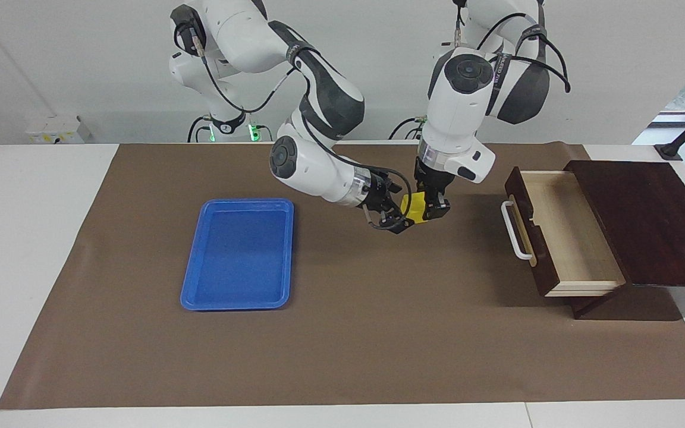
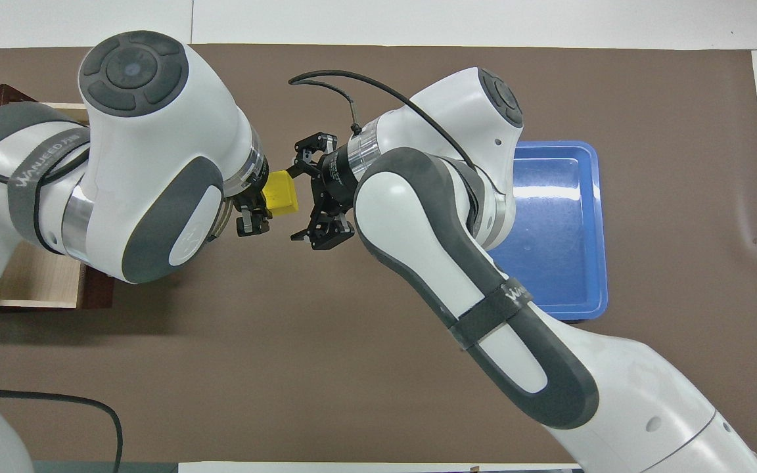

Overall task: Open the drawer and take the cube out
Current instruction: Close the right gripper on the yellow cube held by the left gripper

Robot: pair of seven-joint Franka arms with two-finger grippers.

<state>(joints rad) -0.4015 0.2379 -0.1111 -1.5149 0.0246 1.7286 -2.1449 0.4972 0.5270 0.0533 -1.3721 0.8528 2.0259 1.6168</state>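
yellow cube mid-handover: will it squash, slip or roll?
The cube keeps crisp edges in the left end effector, so probably rigid. Flat faces suit the open right end effector; it shouldn't roll. Smooth-looking faces might slip.

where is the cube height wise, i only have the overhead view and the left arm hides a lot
observer: The facing view shows the cube up in the air over the brown mat, clamped by the left gripper.
operator: anything left in the drawer
observer: No. The drawer is pulled open and its pale inside is bare.
operator: right gripper level with it
observer: Yes. The right gripper comes in sideways at the cube's height, jaws open around it.
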